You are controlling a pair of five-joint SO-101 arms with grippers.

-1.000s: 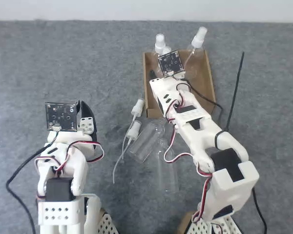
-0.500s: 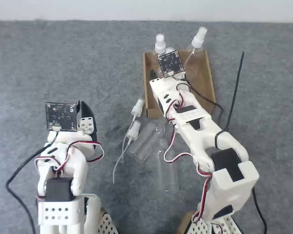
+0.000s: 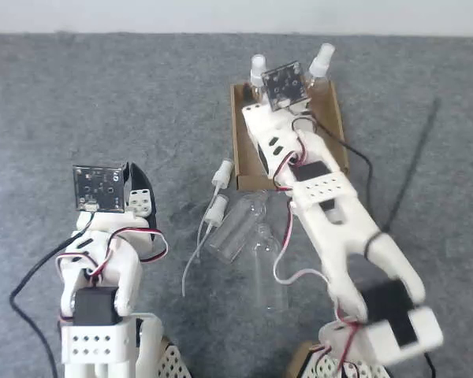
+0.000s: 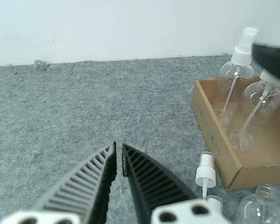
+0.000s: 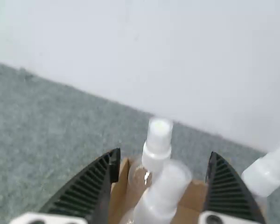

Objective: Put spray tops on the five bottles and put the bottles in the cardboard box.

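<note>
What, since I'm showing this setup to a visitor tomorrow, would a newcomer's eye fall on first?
The white right arm is stretched over the brown cardboard box at the table's far side, jaws open over the clear plastic spray-topped bottles standing inside. Nearer, two uncapped clear bottles lie on the grey felt between the arms, beside two loose white spray tops.

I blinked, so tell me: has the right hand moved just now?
Yes. The right hand rose higher above the cardboard box, almost straight up.
</note>
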